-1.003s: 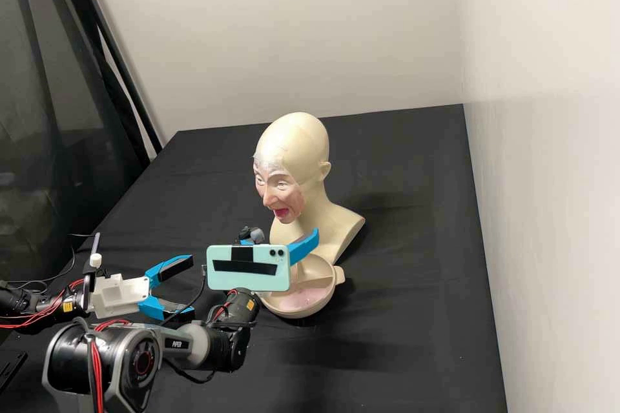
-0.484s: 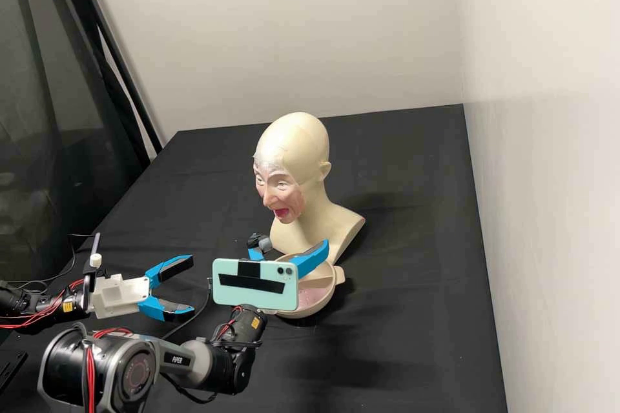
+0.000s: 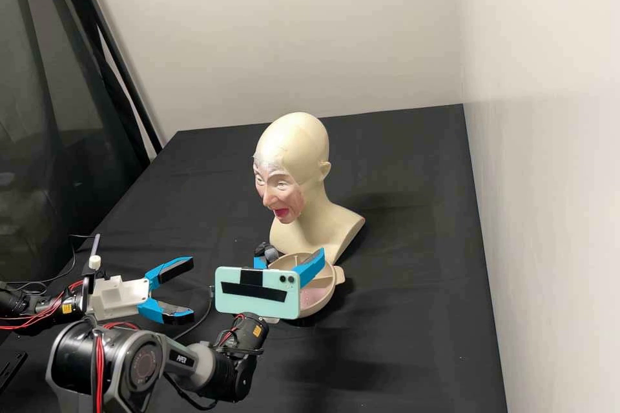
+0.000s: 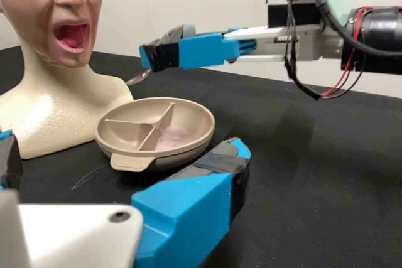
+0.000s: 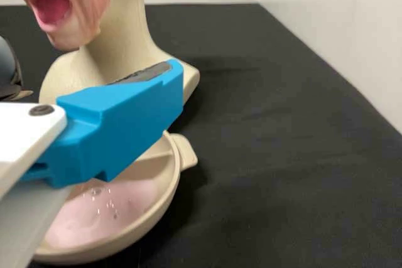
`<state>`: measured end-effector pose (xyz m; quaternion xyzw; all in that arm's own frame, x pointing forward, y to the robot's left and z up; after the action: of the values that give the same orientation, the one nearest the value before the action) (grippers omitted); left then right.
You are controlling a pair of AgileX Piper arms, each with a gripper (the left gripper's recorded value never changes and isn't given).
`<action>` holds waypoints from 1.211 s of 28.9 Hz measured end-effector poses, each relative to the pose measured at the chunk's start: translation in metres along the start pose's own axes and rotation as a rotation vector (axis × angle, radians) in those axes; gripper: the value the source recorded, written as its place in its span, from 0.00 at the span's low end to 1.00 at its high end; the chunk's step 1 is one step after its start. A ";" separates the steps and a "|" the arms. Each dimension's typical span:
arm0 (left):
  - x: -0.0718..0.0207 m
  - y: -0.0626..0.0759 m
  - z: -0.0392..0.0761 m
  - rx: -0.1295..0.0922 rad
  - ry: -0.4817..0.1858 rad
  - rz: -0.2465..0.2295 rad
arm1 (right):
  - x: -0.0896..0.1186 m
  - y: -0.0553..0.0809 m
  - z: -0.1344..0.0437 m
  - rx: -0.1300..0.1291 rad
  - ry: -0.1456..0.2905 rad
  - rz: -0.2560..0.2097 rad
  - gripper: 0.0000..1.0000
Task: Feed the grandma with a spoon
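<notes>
Right gripper (image 3: 292,257) has dropped and shifted toward the bowl (image 3: 332,273) over the last second. It went from level with the base of the grandma head (image 3: 290,168) to just above the bowl's rim. Left gripper (image 3: 187,289) unchanged, as are bowl and head.

Current state:
- Spoon (image 4: 136,78) rides at the tip of the right gripper. Its metal end pokes out low, above the bowl's edge on the head's side and clear of the rim in the left wrist view. Cannot tell whether the gripper is clamped on the handle, which is hidden.
- Left gripper: fingers apart, nothing held, low over the surface (image 3: 400,206), well apart from the bowl on the left.
- Bowl: three compartments, touching or just beside the head's base. Pink food (image 5: 107,211) sits in the compartment nearest the right arm.
- Open mouth (image 3: 282,211) faces the arms, above the bowl.

Judgement: scooping step, feeding not yet done. The spoon tip leads away from the right arm, roughly in line with the gripper. The food lies below it and back toward that arm; the mouth lies above and beyond. The right arm is the nearer one. Cannot tell whether the spoon is loaded.
</notes>
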<state>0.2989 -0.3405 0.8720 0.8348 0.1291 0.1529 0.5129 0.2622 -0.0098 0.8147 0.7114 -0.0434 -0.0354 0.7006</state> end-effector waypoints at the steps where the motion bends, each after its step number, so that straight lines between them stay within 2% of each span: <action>1: 0.0000 0.000 0.001 0.001 -0.005 -0.001 | 0.000 -0.001 0.001 0.000 -0.002 -0.002 0.00; 15: -0.0011 0.003 0.002 0.001 -0.008 0.009 | 0.001 -0.015 0.008 -0.001 -0.028 -0.053 0.00; 23: -0.0011 0.002 0.003 0.001 -0.010 0.008 | 0.001 -0.025 0.019 -0.022 -0.056 -0.085 0.00; 28: -0.0016 0.003 0.005 0.002 -0.017 0.011 | 0.003 -0.034 0.020 -0.027 -0.060 -0.116 0.00; 30: -0.0016 0.003 0.006 0.003 -0.020 0.011 | 0.003 -0.038 0.021 -0.037 -0.063 -0.132 0.00; 33: -0.0016 0.003 0.006 0.003 -0.020 0.011 | 0.004 -0.042 0.024 -0.049 -0.068 -0.142 0.00; 35: -0.0016 0.003 0.007 0.003 -0.021 0.010 | 0.005 -0.043 0.025 -0.049 -0.064 -0.139 0.00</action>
<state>0.3001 -0.3480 0.8716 0.8379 0.1196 0.1464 0.5121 0.2654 -0.0346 0.7713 0.6938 -0.0154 -0.1078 0.7119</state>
